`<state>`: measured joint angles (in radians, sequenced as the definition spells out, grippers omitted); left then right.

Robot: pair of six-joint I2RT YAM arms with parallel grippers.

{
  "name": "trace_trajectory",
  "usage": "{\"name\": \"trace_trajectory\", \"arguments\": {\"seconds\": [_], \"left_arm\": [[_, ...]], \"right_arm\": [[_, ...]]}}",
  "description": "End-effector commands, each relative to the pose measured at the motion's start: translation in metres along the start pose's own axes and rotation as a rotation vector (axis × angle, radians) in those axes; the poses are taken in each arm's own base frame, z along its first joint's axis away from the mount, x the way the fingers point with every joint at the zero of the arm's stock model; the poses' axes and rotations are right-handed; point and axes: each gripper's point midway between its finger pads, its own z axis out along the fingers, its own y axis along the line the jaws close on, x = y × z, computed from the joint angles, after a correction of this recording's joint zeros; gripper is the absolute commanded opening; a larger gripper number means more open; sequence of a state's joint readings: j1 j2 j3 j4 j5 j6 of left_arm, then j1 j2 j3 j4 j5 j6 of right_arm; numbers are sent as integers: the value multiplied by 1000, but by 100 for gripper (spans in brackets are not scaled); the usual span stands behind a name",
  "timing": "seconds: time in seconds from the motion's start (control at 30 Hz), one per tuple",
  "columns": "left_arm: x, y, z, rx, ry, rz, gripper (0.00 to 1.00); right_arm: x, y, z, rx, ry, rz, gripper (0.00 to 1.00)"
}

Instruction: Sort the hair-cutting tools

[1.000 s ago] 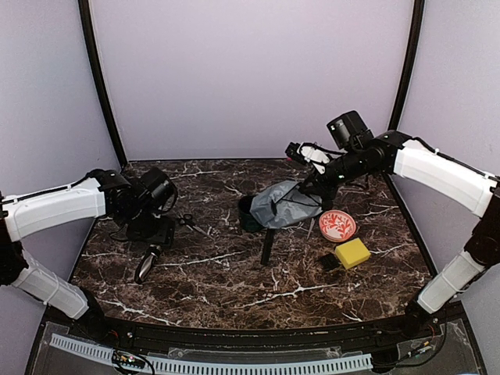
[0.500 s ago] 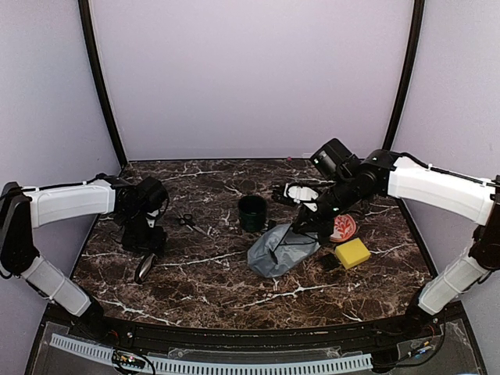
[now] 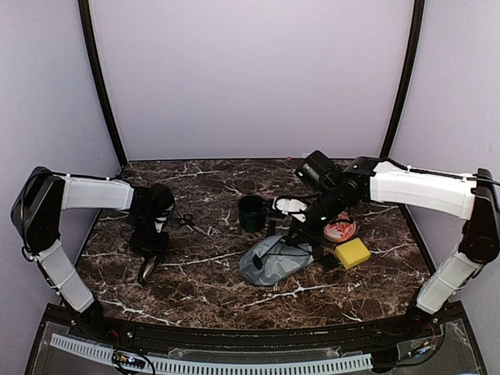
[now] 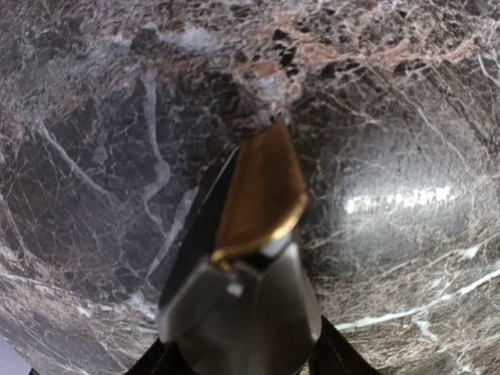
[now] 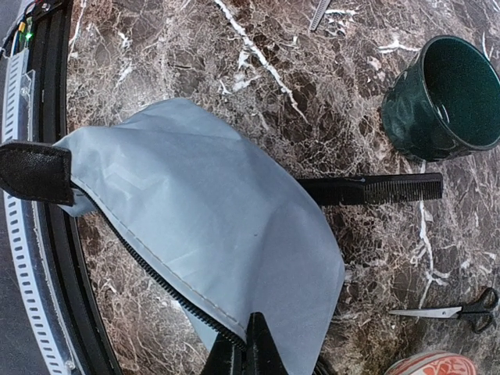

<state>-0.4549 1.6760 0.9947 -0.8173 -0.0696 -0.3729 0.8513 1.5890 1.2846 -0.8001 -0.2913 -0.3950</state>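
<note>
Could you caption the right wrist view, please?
Right pincer grips a grey zippered pouch lying over the black comb.

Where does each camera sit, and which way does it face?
Top external: above, behind the bases, looking down at the table; both arms show.
Left wrist: close over the clipper, facing down; dark fingers at bottom.
Right wrist: down onto grey pouch, comb, green cup; fingers pinch pouch.
Shared: top and right wrist show pouch, cup.

Grey pouch (image 3: 271, 262) lower, nearer (right gripper (image 5: 244, 348) too)
</note>
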Motion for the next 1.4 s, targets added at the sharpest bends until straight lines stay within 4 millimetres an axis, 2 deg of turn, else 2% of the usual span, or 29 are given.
{"name": "trace_trajectory", "arguments": {"seconds": [0.0,0.07,0.33,0.47,0.6,0.63,0.7,0.77,0.83,0.93,1.0,1.03,1.1,1.13,1.2,1.37], "left_arm": [[-11,2,0,-24,-16,12,56],[-14,3,2,-39,-16,14,57],[-28,2,6,-44,-31,14,55],[-30,0,6,-35,-31,18,43],[-29,-5,-5,3,-42,33,30],[-29,-7,-11,16,-51,37,26],[-29,-8,-25,43,-77,39,20],[-31,-13,-49,89,-122,38,15],[-36,-25,-88,167,-229,67,11],[-44,-60,-158,321,-463,176,1],[-48,-94,-214,470,-676,268,0],[-43,-111,-235,545,-753,318,0],[-39,-131,-270,689,-885,350,0],[-37,-137,-279,748,-916,357,0],[-39,-142,-285,787,-954,354,0],[-47,-153,-275,793,-974,354,0]], "right_arm": [[-10,1,-3,7,-31,-3,0],[-6,0,7,-9,-7,5,0],[-5,1,17,-26,5,8,1],[-6,-7,14,22,12,7,22],[-4,-14,5,77,-1,3,34],[-5,-15,-3,88,-22,4,35],[-4,-15,-10,83,-45,13,37],[-1,-15,-16,69,-65,26,38],[2,-17,-22,64,-92,41,38],[6,-28,-32,76,-136,91,41],[7,-40,-39,81,-179,145,42],[7,-48,-41,85,-199,178,42],[6,-62,-42,81,-231,246,42],[6,-68,-42,67,-241,277,43],[1,-72,-39,13,-253,322,46],[-15,-74,-20,-131,-245,425,52]]}}
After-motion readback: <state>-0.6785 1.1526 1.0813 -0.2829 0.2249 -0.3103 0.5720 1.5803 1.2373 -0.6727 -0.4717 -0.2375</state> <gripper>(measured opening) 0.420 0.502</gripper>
